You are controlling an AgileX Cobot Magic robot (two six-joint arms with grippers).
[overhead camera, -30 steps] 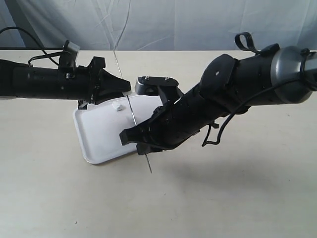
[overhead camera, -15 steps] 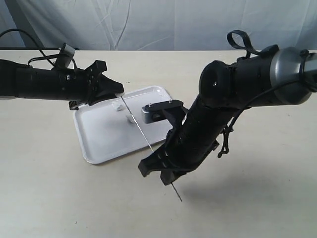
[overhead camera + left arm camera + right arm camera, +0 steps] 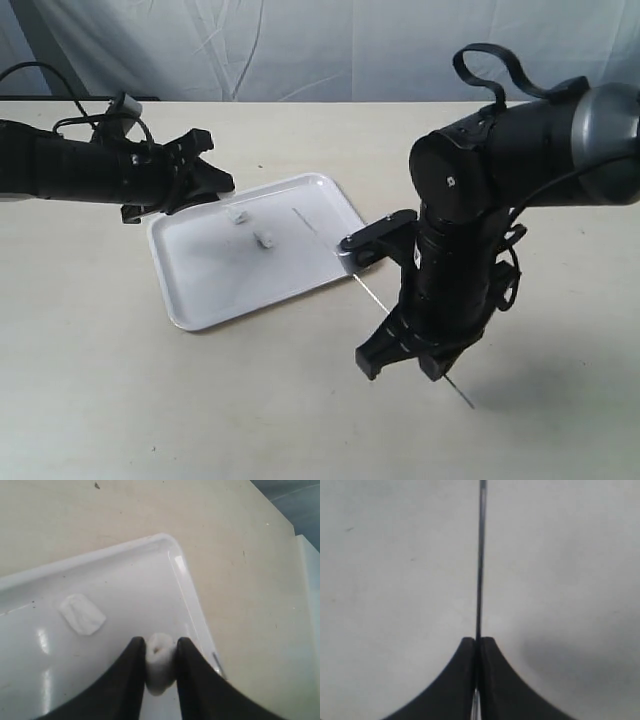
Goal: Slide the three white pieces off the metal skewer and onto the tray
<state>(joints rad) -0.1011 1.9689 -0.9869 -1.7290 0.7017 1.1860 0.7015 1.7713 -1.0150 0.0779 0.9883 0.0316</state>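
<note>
The left gripper (image 3: 160, 641) pinches one white piece (image 3: 159, 672); the right gripper (image 3: 477, 641), at the tray's (image 3: 200, 295) 4 o'clock, clamps the metal skewer (image 3: 480, 555).

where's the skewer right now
Right of centre in the exterior view, the metal skewer is clamped in the right gripper, one bare end over the right side of the tray, the other past the gripper.

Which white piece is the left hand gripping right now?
The holed piece, pinched between the fingers of the left hand. The flatter piece lies loose on the tray, apart from the hand.
</note>
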